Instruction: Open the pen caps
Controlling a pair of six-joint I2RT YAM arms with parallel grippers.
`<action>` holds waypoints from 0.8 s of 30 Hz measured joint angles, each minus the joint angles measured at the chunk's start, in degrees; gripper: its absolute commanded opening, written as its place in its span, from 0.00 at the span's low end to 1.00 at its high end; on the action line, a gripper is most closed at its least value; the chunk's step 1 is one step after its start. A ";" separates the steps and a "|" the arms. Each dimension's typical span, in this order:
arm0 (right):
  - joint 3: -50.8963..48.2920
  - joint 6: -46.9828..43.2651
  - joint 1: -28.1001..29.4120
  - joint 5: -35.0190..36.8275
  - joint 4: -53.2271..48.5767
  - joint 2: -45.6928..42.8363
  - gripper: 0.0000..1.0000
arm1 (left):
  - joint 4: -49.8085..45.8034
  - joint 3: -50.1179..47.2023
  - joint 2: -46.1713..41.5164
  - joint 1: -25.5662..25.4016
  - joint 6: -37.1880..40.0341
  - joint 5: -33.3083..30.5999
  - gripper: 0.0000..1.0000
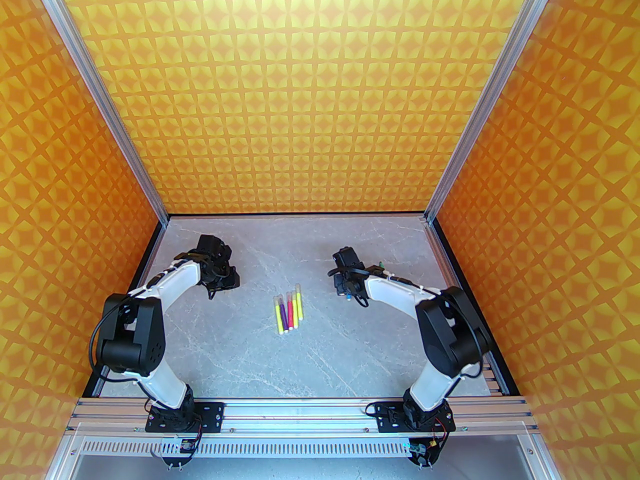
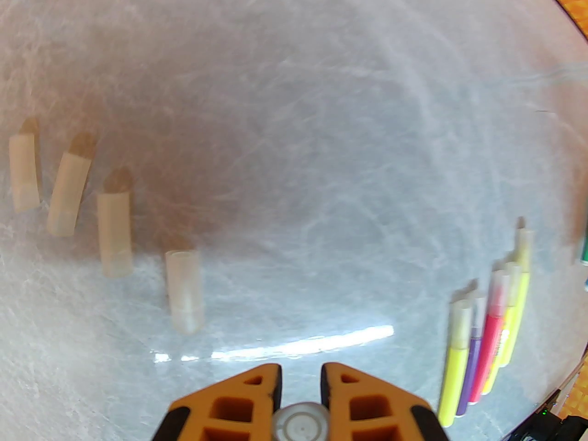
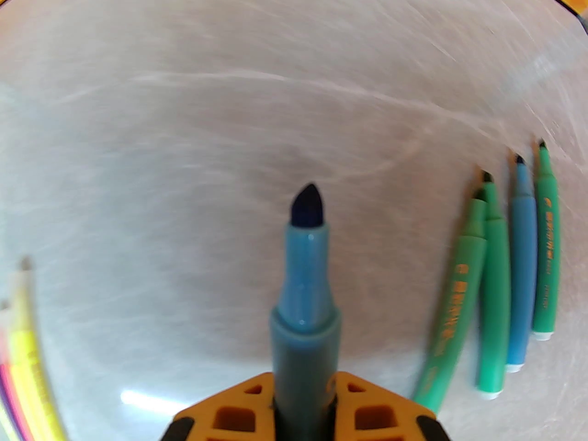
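Between the two arms, on the worktop (image 1: 350,348), five capped pens (image 1: 287,313) lie side by side, long axes running near to far, caps at the far end, about midway between our claws. Our right claw (image 3: 305,377) is clamped on an uncapped blue pen (image 3: 305,269), tip forward. Our left claw (image 2: 299,375) pinches what looks like a clear cap (image 2: 301,423), with four loose caps (image 2: 115,228) lying to its left.

Glossy marble-look surface (image 2: 321,154) w/ glare streak. Cloudy translucent plastic pen caps (image 2: 185,292). Smooth semi-gloss plastic pens (image 3: 494,292). My right tool (image 3: 305,384): matt orange plastic; left tool (image 2: 301,379) same.
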 measured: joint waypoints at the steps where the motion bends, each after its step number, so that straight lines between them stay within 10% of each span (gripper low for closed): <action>1: 0.24 0.20 -0.26 0.35 -0.33 0.44 0.00 | -0.28 0.35 0.44 0.00 0.11 -0.22 0.00; 24: 2.51 2.91 -3.85 3.19 -1.64 5.70 0.12 | -3.23 4.85 10.14 -0.50 1.92 -2.36 0.07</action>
